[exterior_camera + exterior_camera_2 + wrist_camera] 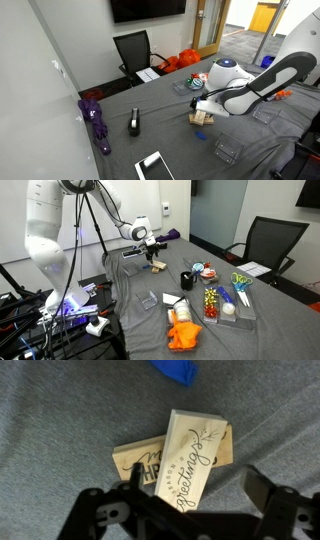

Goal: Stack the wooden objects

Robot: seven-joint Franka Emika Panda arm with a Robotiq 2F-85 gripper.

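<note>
An office table [170, 140] draped in grey cloth is shown, with a wall screen [147, 8] behind. In the wrist view the upper wooden block [195, 460], printed with lettering, is seen lying askew across the lower wooden block [138, 464], near a blue object [175, 370]. The gripper [175, 498] is held just above them, jaws apart and nothing clasped. The stack appears made, so a straight vertical retreat is called for. Sideways drift should be avoided, lest a finger catch the overhanging end and the top piece be tipped off.
</note>
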